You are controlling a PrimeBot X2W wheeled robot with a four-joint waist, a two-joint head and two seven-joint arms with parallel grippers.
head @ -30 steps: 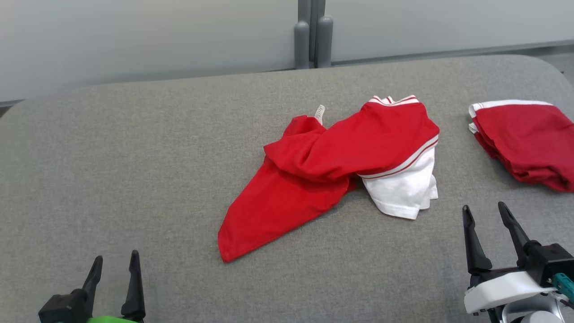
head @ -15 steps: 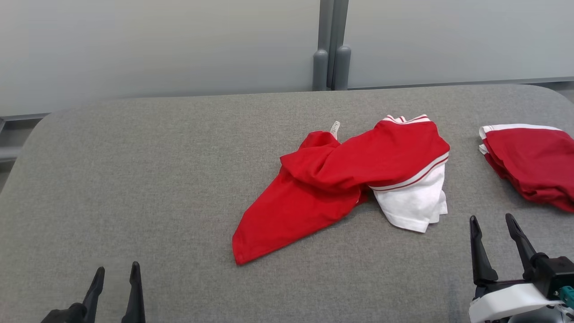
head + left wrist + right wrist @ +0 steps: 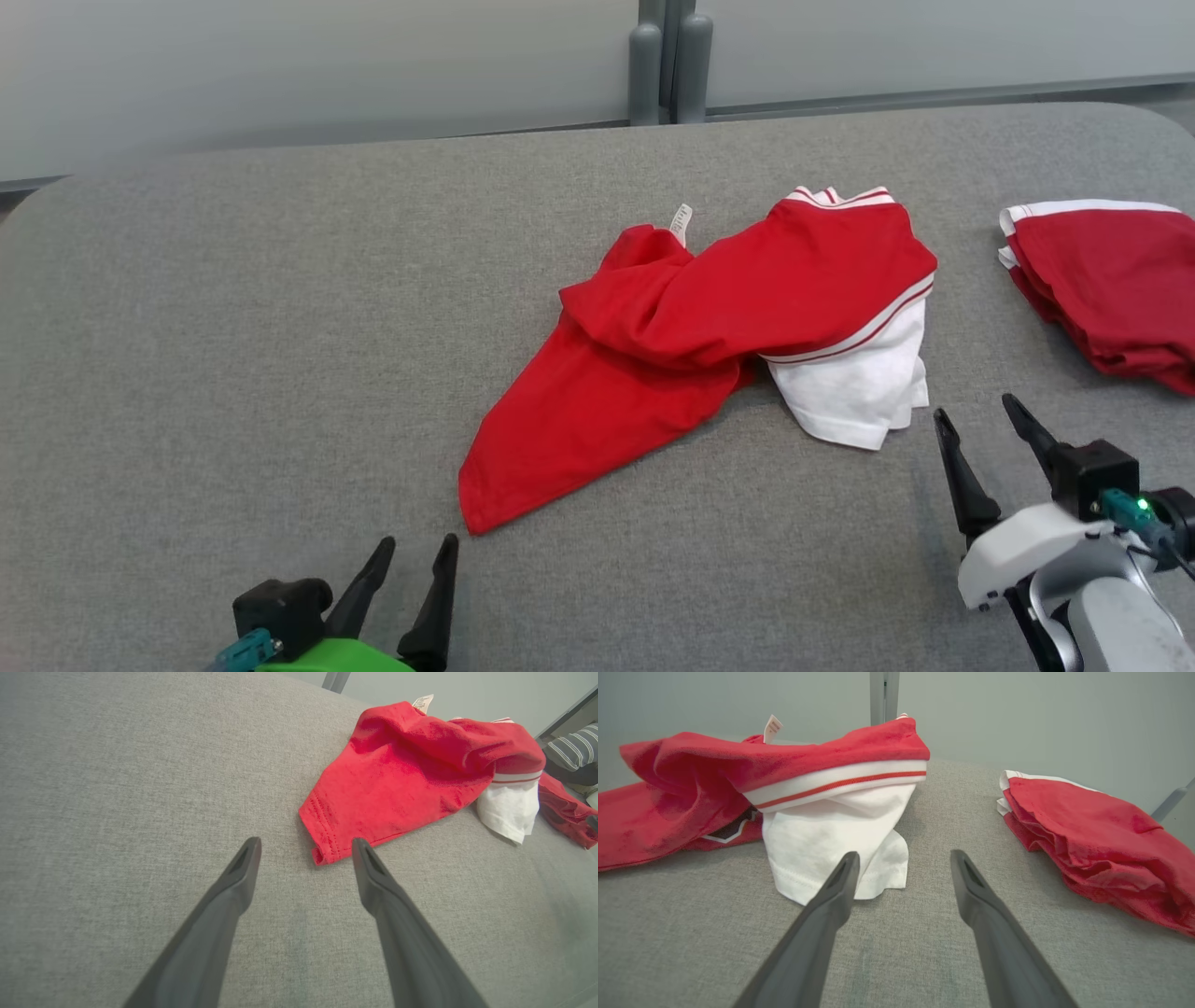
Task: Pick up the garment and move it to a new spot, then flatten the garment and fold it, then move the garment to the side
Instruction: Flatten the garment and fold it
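Nearby — red pile (image 3: 1111,280) right of garment (image 3: 709,317) | left end effector (image 3: 419,541), right end effector (image 3: 974,407) — spread, empty

The right gripper (image 3: 904,855) has its two dark fingers spread apart, close to the white end of the crumpled red and white cloth shirt (image 3: 784,770). A folded red cloth pile (image 3: 1087,844) lies to the right on the grey fabric top (image 3: 901,952).
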